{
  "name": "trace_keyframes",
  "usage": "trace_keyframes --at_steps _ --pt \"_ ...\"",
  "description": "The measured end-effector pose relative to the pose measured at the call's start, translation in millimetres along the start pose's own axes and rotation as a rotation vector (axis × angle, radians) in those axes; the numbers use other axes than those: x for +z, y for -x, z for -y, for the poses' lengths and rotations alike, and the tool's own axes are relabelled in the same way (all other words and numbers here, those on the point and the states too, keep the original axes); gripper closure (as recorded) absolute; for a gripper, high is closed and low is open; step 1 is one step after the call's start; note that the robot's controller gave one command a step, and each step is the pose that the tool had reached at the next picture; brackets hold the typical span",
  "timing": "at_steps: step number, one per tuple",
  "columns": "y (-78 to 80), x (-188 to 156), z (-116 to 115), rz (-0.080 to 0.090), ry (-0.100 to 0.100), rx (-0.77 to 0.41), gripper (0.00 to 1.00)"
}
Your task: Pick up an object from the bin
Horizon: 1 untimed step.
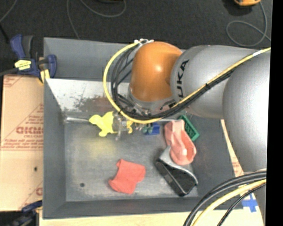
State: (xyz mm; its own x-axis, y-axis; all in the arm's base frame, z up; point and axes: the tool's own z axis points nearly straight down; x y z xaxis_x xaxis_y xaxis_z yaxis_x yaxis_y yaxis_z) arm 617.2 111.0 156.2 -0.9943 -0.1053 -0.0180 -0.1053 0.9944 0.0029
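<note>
Yellow lobed piece (pixel 102 123), flat-looking, is lying on the floor of the grey bin (pixel 79 168) near the far wall (pixel 72 96), left of centre. The gripper (pixel 122 126) is sitting low at its right edge, under the arm's orange cover (pixel 152 71), touching it or just beside it; I am not able to separate the two from this angle. Whether the gripper is open or closed is not showing, since wrist and cables are hiding it. Nothing is visibly being held, so I am logging the state as cannot tell. I am judging the step in hand to be the approach and close on the yellow piece. For a clean grasp: contact is looking off-centre, on the right lobe, so I am expecting the piece to swivel or slip on closing. Centring further left over its body is looking safer. The far wall is sloping close behind, so descending straight down is advisable. A small blue piece (pixel 154 129) is lying just right of the gripper, with a green one (pixel 191 128) beyond it; a wide close is risking catching the blue piece too. The pink soft-looking thing (pixel 180 145), black-and-grey object (pixel 176 175) and red crumpled piece (pixel 126 176) are lying toward the near side and are posing no obstruction. I am proposing a vertical lift, checking that the yellow piece is rising with it.
</note>
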Motion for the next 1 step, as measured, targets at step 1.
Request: trace_keyframes --at_steps 1 --pt "-7.3 -136.6 -1.8 0.006 0.001 0.022 1.00"
